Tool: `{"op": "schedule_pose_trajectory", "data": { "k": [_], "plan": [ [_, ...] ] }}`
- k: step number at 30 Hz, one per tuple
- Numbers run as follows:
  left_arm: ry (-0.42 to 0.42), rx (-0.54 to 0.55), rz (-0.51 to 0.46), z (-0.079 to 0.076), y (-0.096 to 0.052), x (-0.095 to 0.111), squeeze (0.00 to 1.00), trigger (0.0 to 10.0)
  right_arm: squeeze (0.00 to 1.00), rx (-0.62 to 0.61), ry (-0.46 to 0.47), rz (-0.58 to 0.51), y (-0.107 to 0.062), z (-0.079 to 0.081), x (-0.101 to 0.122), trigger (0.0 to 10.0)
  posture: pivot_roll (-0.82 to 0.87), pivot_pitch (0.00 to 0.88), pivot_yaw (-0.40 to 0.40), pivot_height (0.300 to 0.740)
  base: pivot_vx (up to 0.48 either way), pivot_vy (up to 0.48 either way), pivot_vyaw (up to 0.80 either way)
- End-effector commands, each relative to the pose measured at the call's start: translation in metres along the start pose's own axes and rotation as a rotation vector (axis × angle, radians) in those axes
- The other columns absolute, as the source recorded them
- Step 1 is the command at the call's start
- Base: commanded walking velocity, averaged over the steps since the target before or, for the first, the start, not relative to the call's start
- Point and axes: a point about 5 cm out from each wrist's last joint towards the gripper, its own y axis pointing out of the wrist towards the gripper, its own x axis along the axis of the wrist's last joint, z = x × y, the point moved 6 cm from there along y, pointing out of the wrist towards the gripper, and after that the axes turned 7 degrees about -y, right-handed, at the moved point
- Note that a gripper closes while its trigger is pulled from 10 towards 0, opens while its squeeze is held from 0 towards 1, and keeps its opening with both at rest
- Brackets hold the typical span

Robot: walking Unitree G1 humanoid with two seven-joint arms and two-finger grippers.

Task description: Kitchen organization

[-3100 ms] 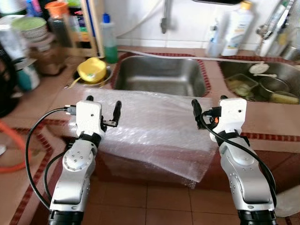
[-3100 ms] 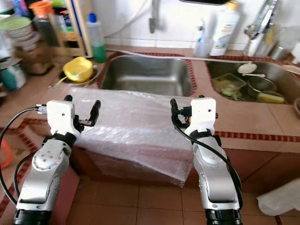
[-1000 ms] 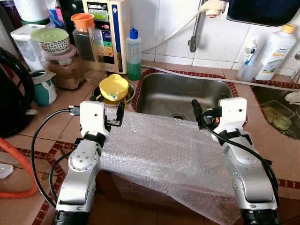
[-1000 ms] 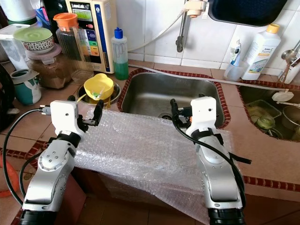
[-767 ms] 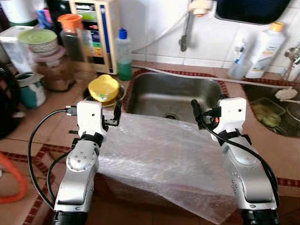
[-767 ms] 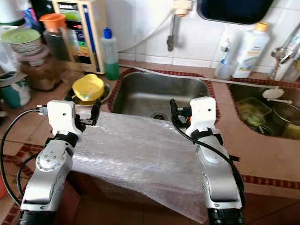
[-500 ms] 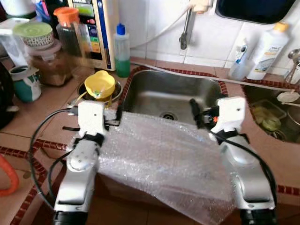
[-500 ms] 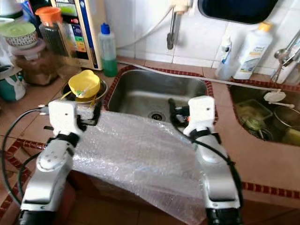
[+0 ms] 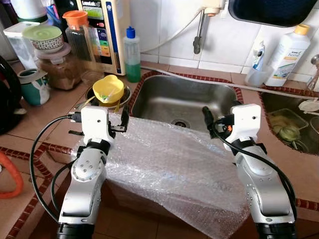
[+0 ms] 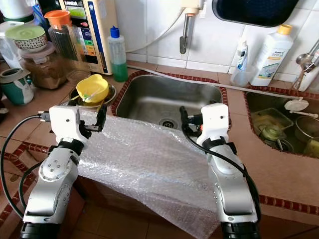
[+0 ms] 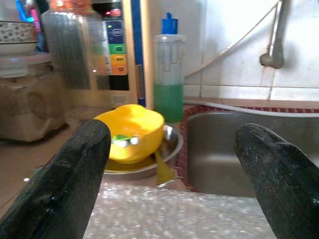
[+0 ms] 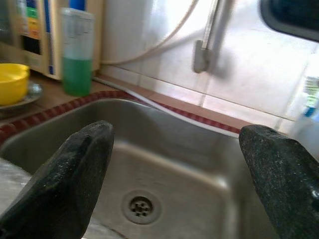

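left gripper [image 9: 107, 112] and right gripper [image 9: 219, 114], fingers spread and empty, hover over the bubble wrap [image 9: 169, 164] draped across the counter edge just before the sink [image 9: 184, 102].

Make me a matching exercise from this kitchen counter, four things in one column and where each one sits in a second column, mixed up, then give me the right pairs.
Things
1. yellow plastic bowl
2. clear bottle of green liquid with a blue cap
3. sheet of clear bubble wrap
4. white bottle with an orange cap

Places
A. draped over the front edge of the counter, between the two arms
B. by the tiled wall, right of the steel sink
C. in a round metal dish left of the sink
D. at the sink's back left corner, beside the beige appliance

Pairs: 1-C, 2-D, 3-A, 4-B
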Motion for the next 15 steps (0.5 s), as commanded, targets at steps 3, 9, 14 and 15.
{"op": "schedule_pose_trajectory", "data": {
  "k": [3,9,14,15],
  "plan": [
    [-0.001,-0.011,-0.016,-0.0022,-0.0001,0.0051,0.00,10.0,0.00,0.002,-0.002,-0.026,-0.0007,-0.0004,0.0071,10.0,0.01,0.019,-0.009,0.740,0.000,0.000,0.00],
    [-0.009,-0.022,-0.018,-0.0036,-0.0006,0.0051,0.00,10.0,0.00,0.000,-0.003,-0.024,-0.0006,-0.0006,0.0069,10.0,0.01,0.020,-0.009,0.740,0.273,0.000,0.00],
    [-0.008,-0.026,-0.016,-0.0045,-0.0009,0.0048,0.00,10.0,0.00,0.000,-0.005,-0.023,-0.0008,-0.0006,0.0064,10.0,0.01,0.021,-0.009,0.740,0.281,0.000,0.00],
    [-0.007,-0.027,-0.016,-0.0047,-0.0009,0.0048,0.00,10.0,0.00,0.000,-0.005,-0.022,-0.0008,-0.0005,0.0063,10.0,0.01,0.022,-0.009,0.740,0.285,0.000,0.00]
  ]
}}
